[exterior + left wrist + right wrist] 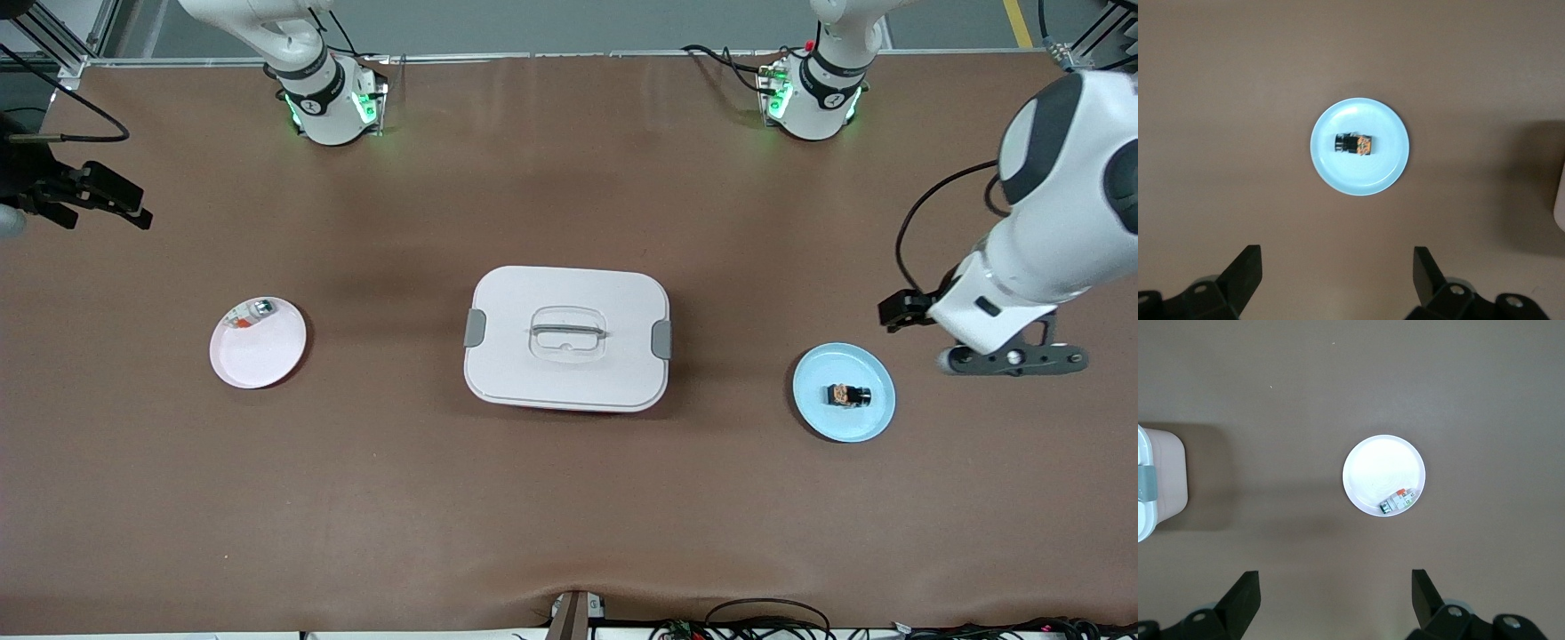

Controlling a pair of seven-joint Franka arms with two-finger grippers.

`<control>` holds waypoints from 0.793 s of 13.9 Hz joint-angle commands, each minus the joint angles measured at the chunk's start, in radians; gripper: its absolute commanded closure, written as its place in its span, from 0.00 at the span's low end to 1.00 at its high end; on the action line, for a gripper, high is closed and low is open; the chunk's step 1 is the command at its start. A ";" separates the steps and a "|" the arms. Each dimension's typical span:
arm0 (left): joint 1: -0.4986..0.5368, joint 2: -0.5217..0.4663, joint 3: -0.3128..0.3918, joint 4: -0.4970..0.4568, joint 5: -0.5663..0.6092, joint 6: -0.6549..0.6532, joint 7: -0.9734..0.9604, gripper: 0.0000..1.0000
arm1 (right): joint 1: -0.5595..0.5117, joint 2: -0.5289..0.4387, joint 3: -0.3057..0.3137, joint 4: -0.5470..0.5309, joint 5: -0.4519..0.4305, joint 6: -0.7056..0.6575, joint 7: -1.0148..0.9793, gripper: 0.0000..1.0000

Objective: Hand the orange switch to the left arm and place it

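Observation:
The orange switch (849, 394) (1355, 144), a tiny black block with an orange part, lies on a light blue plate (867, 422) (1360, 175) toward the left arm's end of the table. My left gripper (1013, 358) (1337, 268) hangs open and empty over bare table beside that plate. The white box (566, 293) (1161, 477) with grey latches stands in the middle of the table. At the right arm's end, my right gripper (84, 191) (1336, 588) hangs open and empty, high over bare table.
A pale pink plate (258, 356) (1378, 470) sits toward the right arm's end, with a small greenish-silver piece (258, 311) (1398, 501) at its rim. Brown table surface lies around both plates and the box.

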 commanded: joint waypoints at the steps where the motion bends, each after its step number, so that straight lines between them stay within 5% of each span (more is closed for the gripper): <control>1: 0.039 -0.014 -0.010 0.014 -0.019 -0.030 0.006 0.00 | -0.018 0.008 0.013 0.020 -0.014 -0.016 -0.003 0.00; 5: 0.033 -0.129 0.037 0.008 -0.129 -0.042 0.008 0.00 | -0.018 0.008 0.013 0.020 -0.014 -0.015 -0.003 0.00; 8: -0.143 -0.206 0.273 -0.004 -0.253 -0.094 0.011 0.00 | -0.017 0.008 0.013 0.020 -0.014 -0.015 -0.003 0.00; 11: -0.264 -0.286 0.427 -0.084 -0.274 -0.094 0.086 0.00 | -0.018 0.007 0.013 0.022 -0.015 -0.015 -0.003 0.00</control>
